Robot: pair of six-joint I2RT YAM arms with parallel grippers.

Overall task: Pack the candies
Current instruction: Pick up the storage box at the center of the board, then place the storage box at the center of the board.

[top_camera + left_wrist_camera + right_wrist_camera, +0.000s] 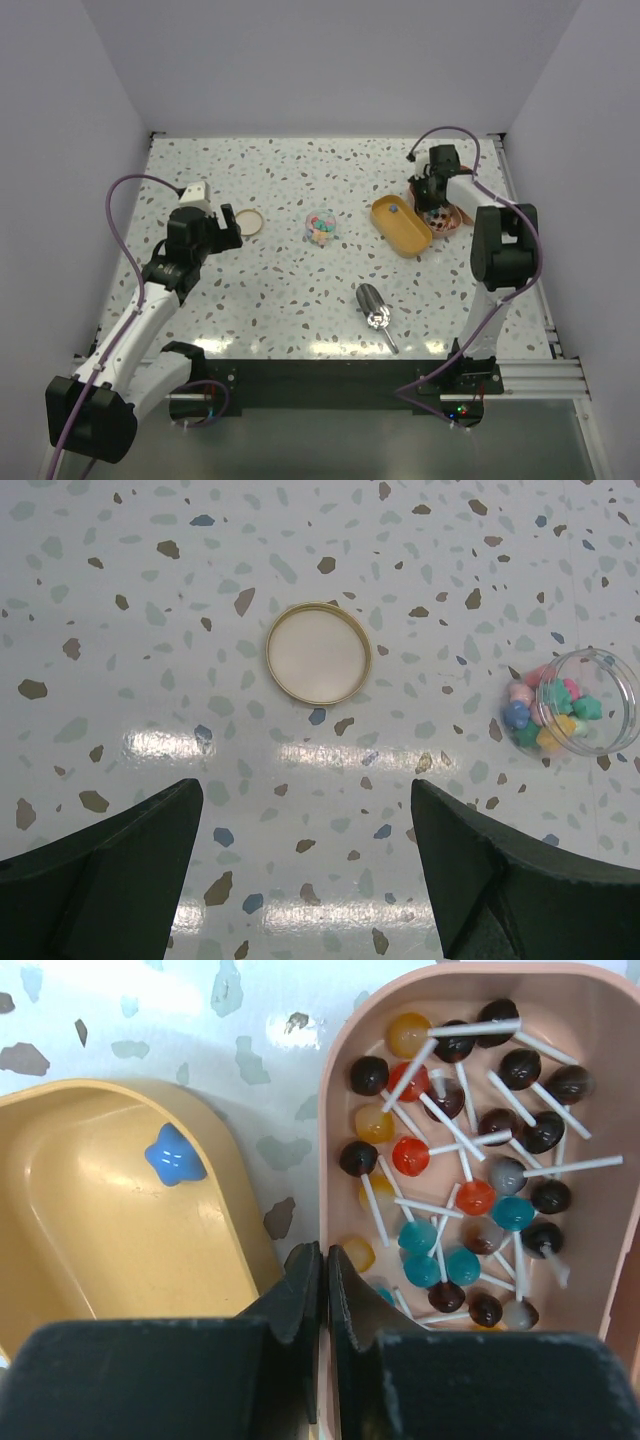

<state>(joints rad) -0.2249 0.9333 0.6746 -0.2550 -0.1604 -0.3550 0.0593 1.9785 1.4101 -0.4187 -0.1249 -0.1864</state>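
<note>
Right claw [325, 1258] pressed together, left claw [305, 792] spread, knobbly candies [548, 715] in clear round jar [622, 685].

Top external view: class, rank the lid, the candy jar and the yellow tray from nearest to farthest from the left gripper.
1. Lid, just beyond the fingertips of the left gripper.
2. Candy jar, mid-table.
3. Yellow tray, on the table's right side.
</note>
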